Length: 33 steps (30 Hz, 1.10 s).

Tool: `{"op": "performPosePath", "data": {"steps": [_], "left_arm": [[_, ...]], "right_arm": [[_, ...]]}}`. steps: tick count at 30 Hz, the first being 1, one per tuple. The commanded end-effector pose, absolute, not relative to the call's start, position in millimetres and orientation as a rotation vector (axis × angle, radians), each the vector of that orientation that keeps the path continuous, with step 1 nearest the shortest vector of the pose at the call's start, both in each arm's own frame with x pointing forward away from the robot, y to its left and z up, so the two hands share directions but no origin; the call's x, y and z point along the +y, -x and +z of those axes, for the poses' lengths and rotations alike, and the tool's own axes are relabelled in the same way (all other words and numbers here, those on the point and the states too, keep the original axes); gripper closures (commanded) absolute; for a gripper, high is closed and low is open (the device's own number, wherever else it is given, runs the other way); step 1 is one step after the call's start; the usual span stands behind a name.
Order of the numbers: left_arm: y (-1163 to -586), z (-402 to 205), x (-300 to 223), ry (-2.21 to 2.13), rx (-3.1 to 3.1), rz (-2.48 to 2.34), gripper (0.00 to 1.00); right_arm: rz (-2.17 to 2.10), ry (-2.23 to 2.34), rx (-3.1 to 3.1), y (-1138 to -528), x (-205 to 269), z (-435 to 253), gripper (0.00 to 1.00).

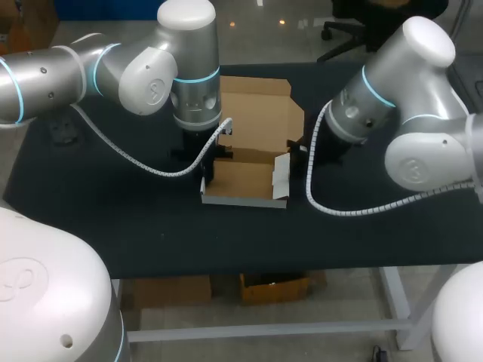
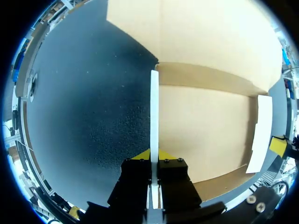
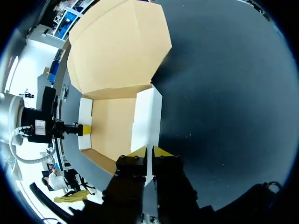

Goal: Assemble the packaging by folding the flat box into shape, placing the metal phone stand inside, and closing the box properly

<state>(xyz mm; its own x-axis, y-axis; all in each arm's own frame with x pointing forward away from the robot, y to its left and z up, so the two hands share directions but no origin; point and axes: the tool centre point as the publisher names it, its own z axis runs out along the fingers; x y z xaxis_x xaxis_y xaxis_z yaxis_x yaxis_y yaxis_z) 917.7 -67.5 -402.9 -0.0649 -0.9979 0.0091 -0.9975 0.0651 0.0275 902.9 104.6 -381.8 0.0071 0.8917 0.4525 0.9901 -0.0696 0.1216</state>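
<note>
Squarely between the two yellow tips of my left gripper (image 2: 154, 156) stands the left flap (image 2: 153, 107) of the box (image 2: 205, 126). In the left wrist view the fingers pinch it from both sides, its white edge upright. The flap's long axis runs straight ahead, in line with the fingers. The box floor lies beside them, on the side toward my other arm. The open lid (image 2: 210, 32) is ahead of the floor, and bare table (image 2: 93, 93) is on the fingers' outer side. The right flap (image 2: 261, 130) stands at the floor's far side, well apart from my tips.

Likewise in the right wrist view, my right gripper (image 3: 148, 151) is clamped on the right flap, white face showing. This flap too runs straight ahead from the fingers, and the floor again lies on the inner side, toward my left arm. The left flap shows across the floor with a yellow tip against it.

From the head view, the box sits between the two grippers, one at each end wall. Neither arm looks nearer than the other, and the lid stands open behind.

Count: one box, one lid, two side flaps, two grippers, each holding one flap. No phone stand shows in any view, so I cannot place it.

By my reading, the next move turns on each flap folding inward, toward the floor between my hands.
</note>
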Motion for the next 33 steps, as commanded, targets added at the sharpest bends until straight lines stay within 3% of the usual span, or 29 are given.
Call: {"op": "performPosePath", "data": {"steps": [1,33], "left_arm": [[-917.9,-402.5,-68.2,-2.134,-2.276,-0.027,1.0],[-917.9,-402.5,-68.2,-2.134,-2.276,-0.027,1.0]], "right_arm": [[-0.624,2.028,-1.958,-905.7,103.3,-384.1,1.0],[-0.582,2.003,-1.994,-911.4,117.4,-386.6,1.0]]}}
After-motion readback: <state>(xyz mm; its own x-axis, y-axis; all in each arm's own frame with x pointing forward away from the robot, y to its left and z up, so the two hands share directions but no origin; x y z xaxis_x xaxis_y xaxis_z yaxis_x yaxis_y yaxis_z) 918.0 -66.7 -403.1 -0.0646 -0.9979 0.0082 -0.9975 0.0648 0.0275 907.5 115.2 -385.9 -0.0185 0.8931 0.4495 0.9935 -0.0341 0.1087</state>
